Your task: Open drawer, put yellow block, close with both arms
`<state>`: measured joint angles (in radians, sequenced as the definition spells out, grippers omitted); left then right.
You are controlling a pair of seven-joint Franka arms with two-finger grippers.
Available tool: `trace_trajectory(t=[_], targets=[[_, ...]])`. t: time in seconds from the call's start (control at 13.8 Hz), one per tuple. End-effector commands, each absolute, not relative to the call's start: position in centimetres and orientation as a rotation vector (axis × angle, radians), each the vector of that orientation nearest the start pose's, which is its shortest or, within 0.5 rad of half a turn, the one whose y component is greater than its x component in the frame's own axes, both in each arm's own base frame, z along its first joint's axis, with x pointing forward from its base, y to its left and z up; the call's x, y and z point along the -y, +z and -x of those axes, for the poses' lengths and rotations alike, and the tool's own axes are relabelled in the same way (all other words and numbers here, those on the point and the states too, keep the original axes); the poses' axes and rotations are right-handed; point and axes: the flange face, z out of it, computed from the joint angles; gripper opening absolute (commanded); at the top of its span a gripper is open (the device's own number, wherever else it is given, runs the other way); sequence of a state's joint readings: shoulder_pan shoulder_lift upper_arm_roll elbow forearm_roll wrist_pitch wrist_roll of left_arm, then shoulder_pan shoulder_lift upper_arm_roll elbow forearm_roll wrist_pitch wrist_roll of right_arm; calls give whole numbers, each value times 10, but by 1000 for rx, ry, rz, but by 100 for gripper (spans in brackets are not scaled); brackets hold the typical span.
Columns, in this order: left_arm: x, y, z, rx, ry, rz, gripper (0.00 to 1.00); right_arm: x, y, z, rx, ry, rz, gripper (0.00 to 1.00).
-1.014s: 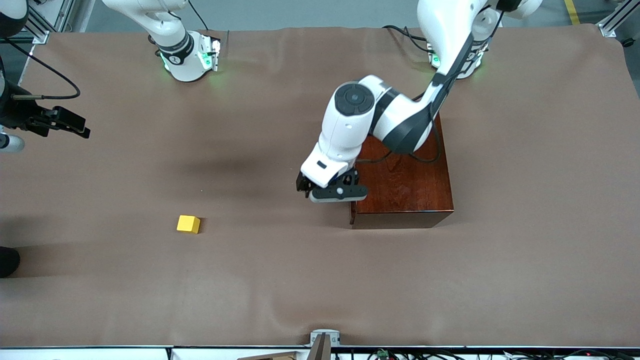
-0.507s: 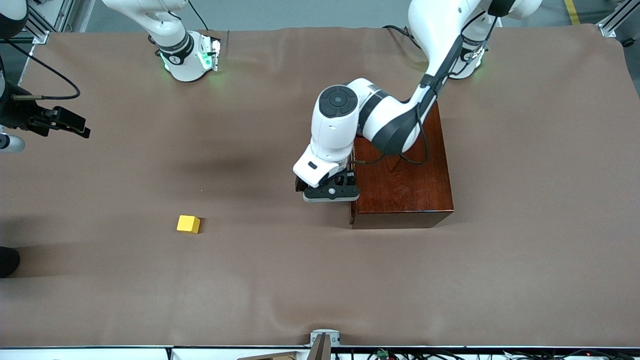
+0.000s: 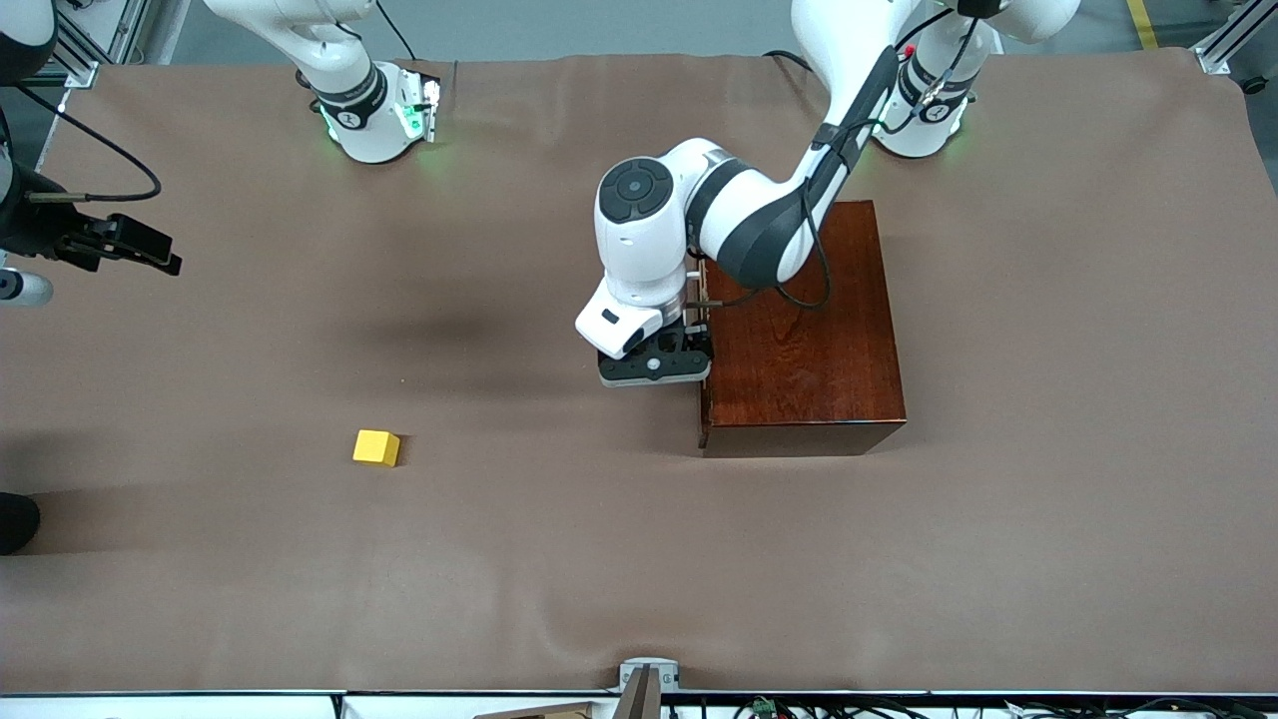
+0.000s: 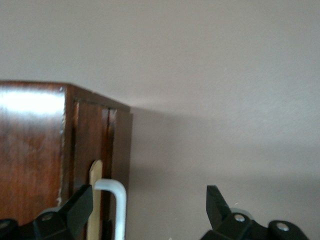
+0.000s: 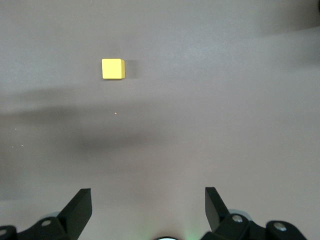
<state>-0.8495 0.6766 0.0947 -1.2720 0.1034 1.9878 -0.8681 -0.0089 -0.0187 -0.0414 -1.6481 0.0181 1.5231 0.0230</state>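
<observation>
Jaws of the left gripper (image 4: 147, 210) are seen spread wide with nothing between them, hanging low in front of the cabinet (image 3: 802, 325) at the face that looks toward the right arm's end of the bench (image 3: 639, 559). In the left wrist view one black finger (image 4: 75, 207) is seen just beside the white handle (image 4: 114, 205), which is fixed to the dark front of the drawer (image 4: 95, 150); the handle lies inside the span of the jaws, close to that finger, and whether they touch cannot be told. The second finger (image 4: 217, 202) is seen well apart over bare brown cover. The drawer is seen shut, flush in the cabinet.

The jaws of the right gripper (image 5: 147, 207) are likewise held fully apart and empty, high over the right arm's end of the bench, where that arm is kept waiting. In the front view its dark gripper (image 3: 100, 243) is shown with parts of the white arm at the picture's edge, at about 9 o'clock.

The yellow block (image 3: 376, 447) is found alone on the bench, at about 8 o'clock from the picture's centre and about 8 o'clock from the left gripper (image 3: 654, 367), well apart from it and from the cabinet, and nearer to the front camera than the left gripper's spot. In the right wrist view the yellow block (image 5: 113, 68) is shown flat on the cover, well clear of the jaws.
</observation>
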Motion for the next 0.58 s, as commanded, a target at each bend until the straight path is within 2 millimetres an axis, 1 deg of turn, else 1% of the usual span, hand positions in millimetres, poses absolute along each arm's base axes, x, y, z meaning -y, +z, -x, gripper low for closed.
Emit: trace_trajectory(t=[0.0,0.14,0.22,0.36,0.43,0.51], targets=[[522,360,-517,76,-155,3004,100,29,594,-538,-120,172,3113,100],[529,355,-506,52,-118,2989,100,30,593,-538,-122,174,3113,100],[536,352,-499,42,-92,3001,100,30,593,-538,-122,174,3113,100],[538,349,-494,50,-55,3005,100,30,594,-538,-124,172,3113,100],[543,346,-488,34,-49,3002,100,31,593,-538,-127,174,3113,100],[544,342,-486,32,-39,2996,100,31,592,-538,-127,176,3112,100]])
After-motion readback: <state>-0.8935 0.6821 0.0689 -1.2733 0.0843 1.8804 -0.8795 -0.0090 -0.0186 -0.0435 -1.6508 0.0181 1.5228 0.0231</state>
